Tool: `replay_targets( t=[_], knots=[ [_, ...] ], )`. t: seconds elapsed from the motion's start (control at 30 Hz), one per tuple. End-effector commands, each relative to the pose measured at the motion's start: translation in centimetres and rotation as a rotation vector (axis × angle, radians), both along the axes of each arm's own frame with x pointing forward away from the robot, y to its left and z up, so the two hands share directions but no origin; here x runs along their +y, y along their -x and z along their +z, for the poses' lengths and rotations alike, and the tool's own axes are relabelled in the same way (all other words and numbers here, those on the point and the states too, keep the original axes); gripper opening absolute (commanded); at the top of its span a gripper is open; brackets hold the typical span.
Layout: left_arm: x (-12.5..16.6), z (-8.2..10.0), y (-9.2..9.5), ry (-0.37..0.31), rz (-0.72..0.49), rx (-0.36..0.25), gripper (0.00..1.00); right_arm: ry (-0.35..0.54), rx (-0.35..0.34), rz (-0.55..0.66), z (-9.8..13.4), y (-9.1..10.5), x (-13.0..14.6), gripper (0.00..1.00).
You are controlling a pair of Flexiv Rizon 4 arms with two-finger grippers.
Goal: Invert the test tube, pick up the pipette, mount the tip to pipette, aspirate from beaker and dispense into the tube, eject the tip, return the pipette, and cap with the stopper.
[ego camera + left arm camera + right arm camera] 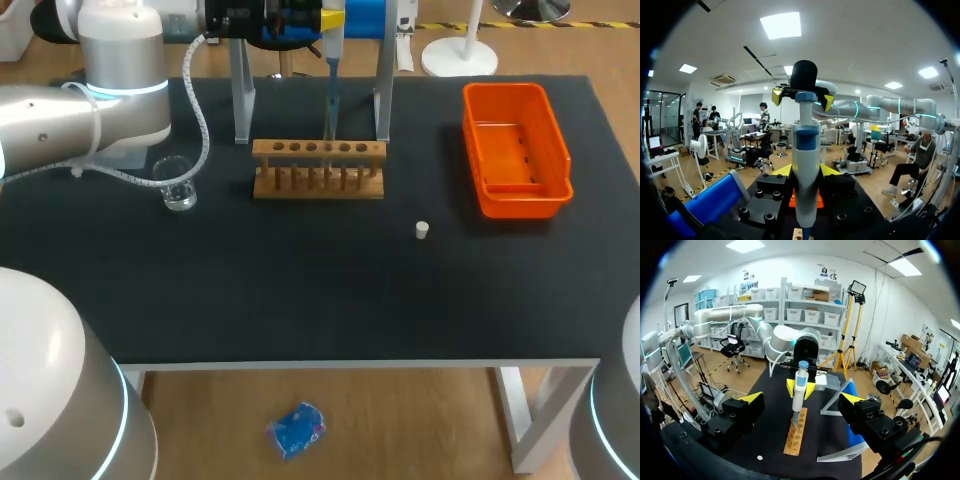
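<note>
Left arm (60, 115) in from 9 o'clock, over the wooden rack (318, 172) at the table's 12 o'clock. Its left gripper (805, 171) is clamped on the upright pipette (331, 85), lower end down at the holes, while the right gripper (802, 399) is spread wide, holding nothing. Danger, I'd say: sideways drift snags that end on a hole's rim and topples the rack toward the small stopper (422, 230) at its 4 o'clock.

Pipette (330, 75) top cut by edge — lower end hidden at rack (318, 185).

We are getting bright, even light from ceiling panels (780, 25), which are glaring white over the black table (300, 300).
</note>
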State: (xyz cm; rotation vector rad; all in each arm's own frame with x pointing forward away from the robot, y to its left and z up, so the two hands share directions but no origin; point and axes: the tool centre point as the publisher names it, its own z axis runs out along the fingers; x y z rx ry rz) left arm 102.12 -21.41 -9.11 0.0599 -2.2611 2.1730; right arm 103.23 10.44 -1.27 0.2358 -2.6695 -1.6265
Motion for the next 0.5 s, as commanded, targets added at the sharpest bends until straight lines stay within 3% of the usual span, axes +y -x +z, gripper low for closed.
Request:
replay_targets(
  t=[0.03,0.3,0.5],
  knots=[
    [-0.01,-0.02,0.09,0.002,0.002,-0.001,0.00,0.004,0.003,0.006,0.10,-0.18,-0.12,1.00],
    [-0.01,-0.02,0.09,0.002,0.002,-0.001,0.00,0.004,0.003,0.006,0.10,-0.18,-0.12,1.00],
    [-0.01,-0.02,0.09,0.002,0.002,-0.001,0.00,-0.014,0.039,0.001,0.00,-0.57,0.82,1.00]
  ],
)
